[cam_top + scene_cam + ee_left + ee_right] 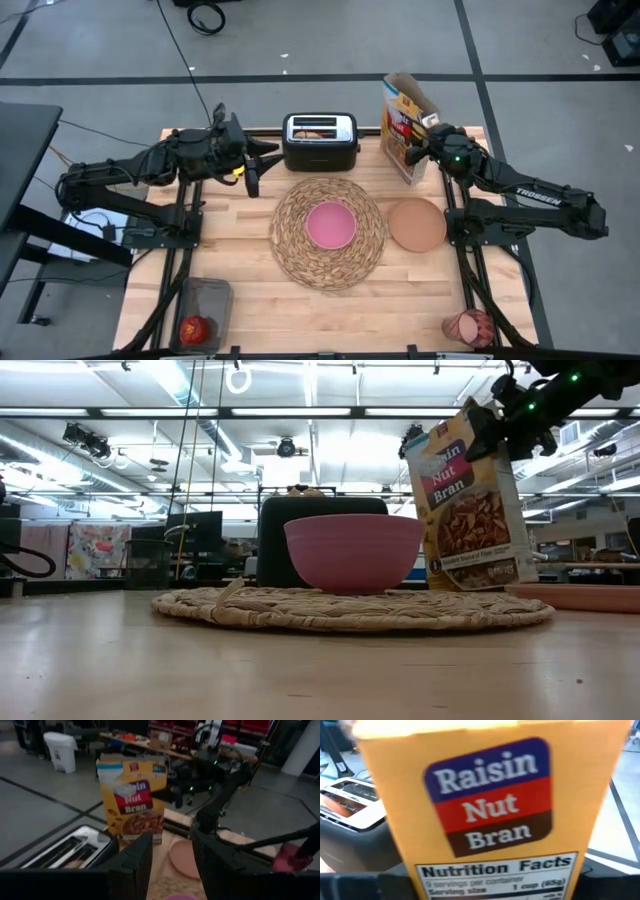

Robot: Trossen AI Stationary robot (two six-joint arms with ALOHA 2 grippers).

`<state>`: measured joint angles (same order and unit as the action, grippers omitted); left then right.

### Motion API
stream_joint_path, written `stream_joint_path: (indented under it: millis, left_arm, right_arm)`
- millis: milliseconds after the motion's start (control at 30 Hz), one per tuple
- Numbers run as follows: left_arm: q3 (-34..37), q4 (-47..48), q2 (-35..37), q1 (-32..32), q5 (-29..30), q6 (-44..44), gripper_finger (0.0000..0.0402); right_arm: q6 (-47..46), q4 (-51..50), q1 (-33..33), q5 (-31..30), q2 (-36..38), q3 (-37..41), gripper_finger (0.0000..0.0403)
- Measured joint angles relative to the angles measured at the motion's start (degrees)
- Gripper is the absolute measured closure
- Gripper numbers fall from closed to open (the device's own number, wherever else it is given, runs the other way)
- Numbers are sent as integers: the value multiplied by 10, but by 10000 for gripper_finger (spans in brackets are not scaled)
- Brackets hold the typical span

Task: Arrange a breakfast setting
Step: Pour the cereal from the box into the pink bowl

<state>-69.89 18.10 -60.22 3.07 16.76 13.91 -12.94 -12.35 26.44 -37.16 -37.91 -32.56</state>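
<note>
The yellow cereal box (405, 128) stands tilted at the far right of the table, with my right gripper (430, 140) closing on it. It also shows in the low view (470, 510). The pink bowl (331, 224) sits on the round woven placemat (290, 245) at the table's middle. The salmon-brown plate (417, 224) lies flat just right of the mat. The red apple (194, 328) rests in a dark bin at the near left. The pink tumbler (470, 327) is at the near right corner. My left gripper (252, 172) is open and empty left of the toaster. The spoon is out of view. My right gripper is closing on the cereal box by its upper part, at the narrow side panel (495, 845) that faces the wrist. One finger is at each wide face. The fingers come about level from the table's right. The box leans; its bottom (480, 584) is on the table.
The black toaster (320, 140) stands at the far edge, between the two grippers and left of the box. The dark bin (205, 305) is at the near left. Bare wood lies near the front edge, before the mat.
</note>
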Motion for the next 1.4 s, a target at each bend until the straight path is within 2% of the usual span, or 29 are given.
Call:
stream_joint_path:
  millis: [200, 367, 533, 700, 867, 1000, 1200, 1400]
  left_arm:
    - [0, 3, -2, 17, -1, 0, 255]
    - [0, 5, -2, 38, 0, 0, 255]
    - [0, 59, -30, 52, -15, 10, 245]
    - [0, 38, -80, 54, -78, 23, 194]
    - [0, -70, -146, 54, -92, -28, 127]
    - [0, -187, -197, 66, -128, -69, 94]
    - [0, -277, -267, 104, -208, -24, 88]
    - [0, -473, -331, 110, -364, 49, 88]
  right_arm:
    - [23, 3, -1, 21, 7, 0, 197]
    - [36, 2, -6, 34, 25, -23, 202]
    - [84, -16, -20, 39, 30, -89, 203]
    - [93, -50, -35, 88, 19, -187, 204]
    - [77, -71, -52, 170, 3, -268, 204]
    - [48, -68, -63, 250, -9, -303, 206]
    - [2, -64, -79, 351, -19, -314, 214]
    - [-2, -55, -98, 363, -31, -314, 227]
